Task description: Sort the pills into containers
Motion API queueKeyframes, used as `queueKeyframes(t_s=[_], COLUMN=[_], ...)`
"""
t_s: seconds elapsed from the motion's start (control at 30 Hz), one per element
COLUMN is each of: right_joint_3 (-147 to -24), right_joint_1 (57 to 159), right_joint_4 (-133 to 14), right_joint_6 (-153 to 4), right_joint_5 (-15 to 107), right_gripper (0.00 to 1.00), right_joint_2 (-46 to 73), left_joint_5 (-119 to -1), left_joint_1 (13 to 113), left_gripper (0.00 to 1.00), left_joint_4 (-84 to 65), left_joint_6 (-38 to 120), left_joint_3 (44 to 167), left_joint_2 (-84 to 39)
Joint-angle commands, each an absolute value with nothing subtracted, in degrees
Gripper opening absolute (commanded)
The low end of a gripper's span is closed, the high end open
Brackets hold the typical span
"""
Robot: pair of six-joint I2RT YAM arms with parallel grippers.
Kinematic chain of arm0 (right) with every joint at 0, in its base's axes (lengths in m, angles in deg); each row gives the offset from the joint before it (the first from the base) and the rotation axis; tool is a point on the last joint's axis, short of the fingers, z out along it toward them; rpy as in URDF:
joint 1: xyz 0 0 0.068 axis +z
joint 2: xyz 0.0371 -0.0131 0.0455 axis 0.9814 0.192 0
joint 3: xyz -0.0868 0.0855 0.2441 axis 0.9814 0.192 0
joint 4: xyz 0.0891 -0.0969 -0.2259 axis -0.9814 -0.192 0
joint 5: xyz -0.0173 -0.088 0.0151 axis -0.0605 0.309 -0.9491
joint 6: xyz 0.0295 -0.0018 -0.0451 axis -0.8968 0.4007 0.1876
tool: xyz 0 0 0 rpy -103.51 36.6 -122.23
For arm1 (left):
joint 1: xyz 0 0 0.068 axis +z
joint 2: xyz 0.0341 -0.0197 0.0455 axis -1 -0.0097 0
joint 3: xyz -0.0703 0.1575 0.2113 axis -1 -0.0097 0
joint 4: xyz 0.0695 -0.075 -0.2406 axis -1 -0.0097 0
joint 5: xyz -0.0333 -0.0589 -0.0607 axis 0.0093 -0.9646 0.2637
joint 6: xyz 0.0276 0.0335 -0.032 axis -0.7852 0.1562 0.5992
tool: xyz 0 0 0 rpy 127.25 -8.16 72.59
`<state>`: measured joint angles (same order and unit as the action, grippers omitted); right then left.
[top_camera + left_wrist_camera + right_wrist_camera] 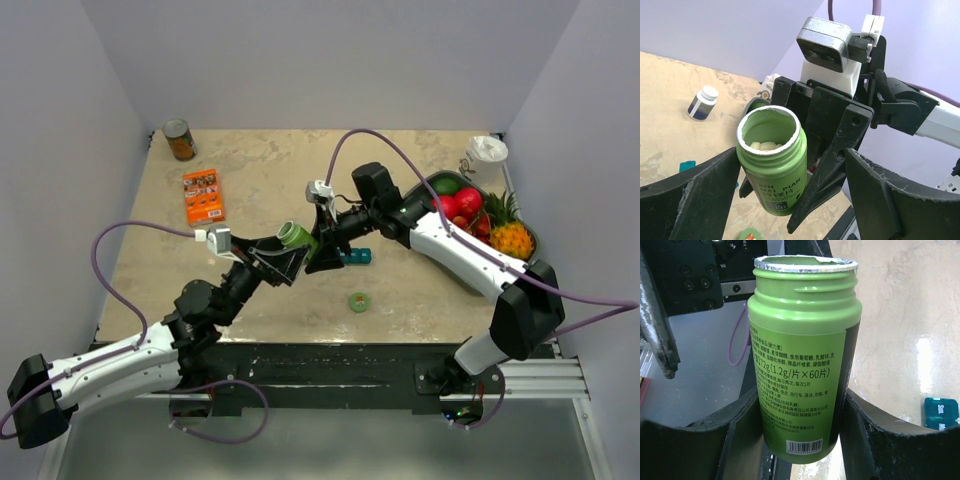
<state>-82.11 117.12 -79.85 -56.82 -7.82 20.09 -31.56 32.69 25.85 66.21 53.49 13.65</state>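
Green bottle point(805, 340): a round, glossy plastic bottle with a threaded neck and a torn ring of foil around its open mouth. A printed label with a barcode is wrapping the side. It is hanging tilted above the middle of the table.
Pills point(767, 146): pale, smooth tablets are lying in a small heap at the bottom of the bottle.
Right gripper point(800, 410): its black, matt fingers are pressing on both sides of the bottle's lower half and carrying it.
Left gripper point(792, 152): its jaws are standing wide apart and holding nothing. The bottle is sitting in the gap between them. One finger is close beside the bottle and the other is well clear of it.
Pill organiser point(355, 257): a narrow teal plastic strip of small square lidded cells with white lettering on the lids. It is lying flat on the table just beside the right gripper, toward the fruit tray. The gripper is covering its near end in the overhead view.
Table point(250, 165): a beige, mottled top that is reflecting light in patches.
Green cap point(359, 301): a small round cap is resting on the table nearer the arm bases than the organiser, and apart from it.
Dark bottle point(703, 102): a small bottle with a white cap is standing upright, well away from the grippers.
Tin can point(179, 140): a metal cylinder is standing in the far left corner.
Orange box point(203, 195): a flat printed carton is lying near the can.
Fruit tray point(432, 183): a grey tray at the right edge is holding red, green and yellow fruit. The right arm is crossing in front of it.
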Motion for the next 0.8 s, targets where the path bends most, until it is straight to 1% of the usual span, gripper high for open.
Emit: queueKeyframes(t_s=[0.0, 0.07, 0.1, 0.17, 0.2, 0.27, 0.3, 0.37, 0.4, 0.47, 0.5, 0.53, 0.6, 0.7, 0.77], right_joint_3=[-82.0, -81.7, -81.6, -81.4, -81.4, -81.3, -81.3, -81.4, -81.4, -82.1, -82.3, -83.3, -84.3, -87.0, -88.6], right_joint_1=[117.0, 116.9, 117.0, 116.9, 116.9, 116.9, 116.9, 116.9, 117.0, 116.9, 116.9, 116.9, 116.8, 116.8, 116.8], right_joint_4=[-81.1, -81.1, -81.0, -81.0, -81.0, -81.2, -81.2, -81.6, -81.7, -83.0, -83.6, -85.2, -86.3, -88.3, -89.4], right_joint_6=[-55.4, -55.2, -55.2, -54.9, -54.8, -54.4, -54.3, -54.1, -53.8, -52.8, -52.3, -51.0, -50.2, -49.7, -50.0], right_joint_5=[-9.2, -9.1, -9.2, -9.2, -9.1, -9.1, -9.1, -8.9, -8.7, -8.1, -8.0, -8.4, -8.6, -9.8, -11.0], right_gripper=[0.1, 0.1, 0.1, 0.1, 0.1, 0.11, 0.11, 0.12, 0.17, 0.27, 0.37, 0.43, 0.55, 0.64, 0.66], right_joint_2=[17.7, 17.5, 17.5, 17.4, 17.4, 17.2, 17.2, 17.0, 16.9, 16.7, 16.4, 16.4, 16.4, 17.3, 18.3], left_joint_5=[-30.2, -29.8, -29.5, -29.2, -29.1, -29.0, -29.0, -29.2, -29.4, -29.7, -30.1, -30.3, -30.9, -31.5, -31.7], left_joint_1=[32.5, 32.6, 32.6, 32.7, 32.7, 32.7, 32.7, 32.8, 32.8, 32.8, 32.8, 32.8, 32.8, 32.8, 32.8], left_gripper=[0.83, 0.75, 0.68, 0.61, 0.54, 0.42, 0.31, 0.21, 0.13, 0.07, 0.02, 0.0, 0.0, 0.0, 0.0], left_joint_4=[26.0, 26.0, 25.9, 24.9, 24.5, 24.3, 24.3, 24.3, 24.3, 24.5, 24.6, 25.0, 26.1, 29.1, 31.6], left_joint_6=[65.0, 64.9, 64.9, 64.9, 64.8, 64.7, 64.7, 64.6, 64.6, 64.9, 64.9, 65.0, 65.3, 65.7, 65.9], left_joint_3=[57.8, 58.1, 58.2, 58.6, 58.8, 58.8, 58.7, 58.6, 58.5, 58.3, 58.2, 58.0, 57.1, 55.6, 54.8], left_joint_2=[12.8, 12.8, 12.7, 12.6, 12.6, 12.8, 12.8, 13.1, 13.1, 13.3, 13.5, 13.5, 13.7, 13.5, 12.8])
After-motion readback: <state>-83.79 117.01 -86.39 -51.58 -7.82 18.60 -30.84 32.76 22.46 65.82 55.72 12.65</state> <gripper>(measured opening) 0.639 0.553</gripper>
